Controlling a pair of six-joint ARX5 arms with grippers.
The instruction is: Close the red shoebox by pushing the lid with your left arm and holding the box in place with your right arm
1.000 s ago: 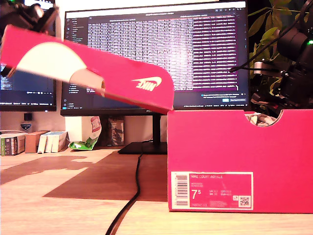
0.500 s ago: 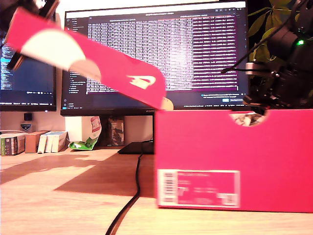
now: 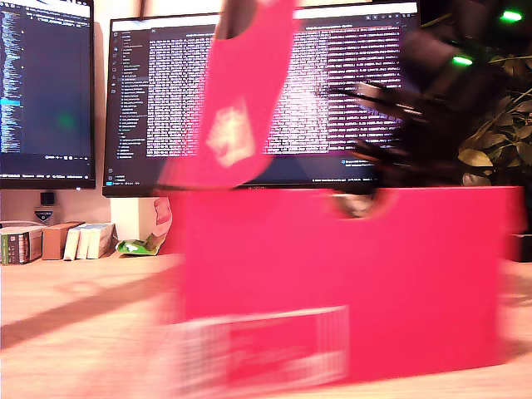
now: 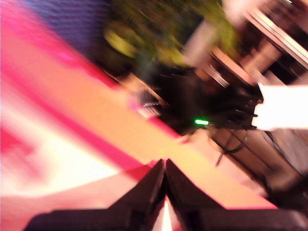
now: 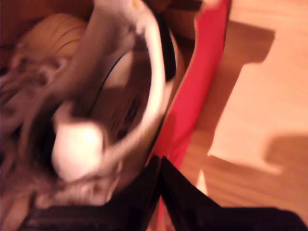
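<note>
Two lit monitors (image 3: 332,91) behind a wooden desk (image 3: 75,316).

The red shoebox (image 3: 349,283) now stands further toward the exterior view's left than one second ago; its label (image 3: 258,353) is smeared by motion. The lid (image 3: 241,91), earlier slanting low out to the exterior view's left, now stands steeply upward above the box's edge. The dark arm (image 3: 407,108) above the box's rim notch has shifted toward the exterior view's left too.
</note>
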